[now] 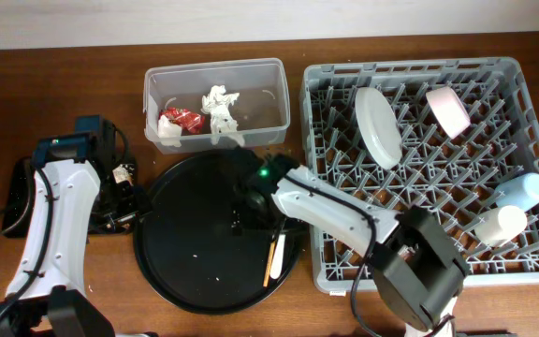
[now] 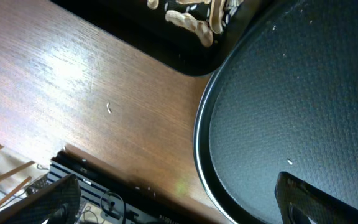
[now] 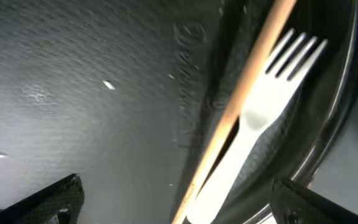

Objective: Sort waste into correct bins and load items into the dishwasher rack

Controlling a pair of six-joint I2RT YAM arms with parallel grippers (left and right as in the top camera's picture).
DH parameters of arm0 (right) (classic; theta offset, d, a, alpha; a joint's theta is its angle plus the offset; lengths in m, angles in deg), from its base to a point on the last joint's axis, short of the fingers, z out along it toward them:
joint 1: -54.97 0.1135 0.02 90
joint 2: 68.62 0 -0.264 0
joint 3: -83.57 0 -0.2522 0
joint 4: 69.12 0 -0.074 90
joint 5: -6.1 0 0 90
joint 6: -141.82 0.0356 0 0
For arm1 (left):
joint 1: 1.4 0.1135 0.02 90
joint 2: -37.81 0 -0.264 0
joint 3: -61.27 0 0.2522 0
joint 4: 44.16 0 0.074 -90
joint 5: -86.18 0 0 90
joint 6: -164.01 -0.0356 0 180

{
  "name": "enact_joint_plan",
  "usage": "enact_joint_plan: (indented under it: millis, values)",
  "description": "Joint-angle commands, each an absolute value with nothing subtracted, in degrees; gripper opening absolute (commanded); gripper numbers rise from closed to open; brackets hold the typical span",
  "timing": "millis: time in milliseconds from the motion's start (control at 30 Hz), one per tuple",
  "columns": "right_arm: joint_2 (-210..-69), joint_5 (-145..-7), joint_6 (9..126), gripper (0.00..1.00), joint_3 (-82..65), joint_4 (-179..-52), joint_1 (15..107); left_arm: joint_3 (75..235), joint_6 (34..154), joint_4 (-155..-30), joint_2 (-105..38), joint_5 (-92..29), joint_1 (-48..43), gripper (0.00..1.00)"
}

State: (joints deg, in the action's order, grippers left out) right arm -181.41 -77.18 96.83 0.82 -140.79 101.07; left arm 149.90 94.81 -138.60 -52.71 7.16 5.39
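Note:
A white plastic fork (image 3: 260, 115) and a thin wooden chopstick (image 3: 247, 81) lie side by side at the right rim of the large round black tray (image 1: 195, 253); both also show in the overhead view (image 1: 276, 255). My right gripper (image 3: 179, 208) is open low over them, a finger on each side, holding nothing. My left gripper (image 2: 179, 208) is open and empty above the table between the round tray and the shallow black tray (image 2: 185, 62), which holds beige food scraps (image 2: 191, 22). The clear tub (image 1: 215, 103) holds white tissues (image 1: 221, 108) and a red wrapper (image 1: 182, 118). No carrot shows.
The grey dishwasher rack (image 1: 531, 262) at the right holds a white plate (image 1: 378, 125), a pink bowl (image 1: 447, 109), a pale blue cup (image 1: 524, 191) and a small white cup (image 1: 500, 225). Crumbs dot the round tray. The left arm (image 1: 50, 215) stands over the shallow tray.

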Motion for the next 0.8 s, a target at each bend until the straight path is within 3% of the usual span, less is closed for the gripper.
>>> enact_joint_plan:
  millis: [0,433,533,567,633,767]
  values:
    - [-181.5,-76.4,97.1,0.98,-3.8,-136.2,102.6,149.6,95.8,-138.6,-52.2,7.8,5.6,0.99]
    - [-182.8,-79.6,95.8,0.96,-7.3,-128.9,104.9,149.6,95.8,-138.6,-52.2,7.5,5.6,0.99]
    - [-183.2,-79.7,95.8,0.60,-7.3,-127.9,104.9,149.6,95.8,-138.6,-52.2,7.5,5.6,0.99]
    - [-183.2,-79.7,95.8,0.52,-7.3,-127.8,104.9,149.6,95.8,-138.6,-52.2,7.5,5.6,0.99]
    - [-183.2,-79.8,95.8,0.40,-7.3,-127.8,104.9,149.6,95.8,-138.6,-52.2,7.5,5.6,0.99]
    - [-184.1,-80.6,96.4,0.38,-7.5,-127.8,104.9,149.6,95.8,-138.6,-52.2,7.5,5.6,0.99]
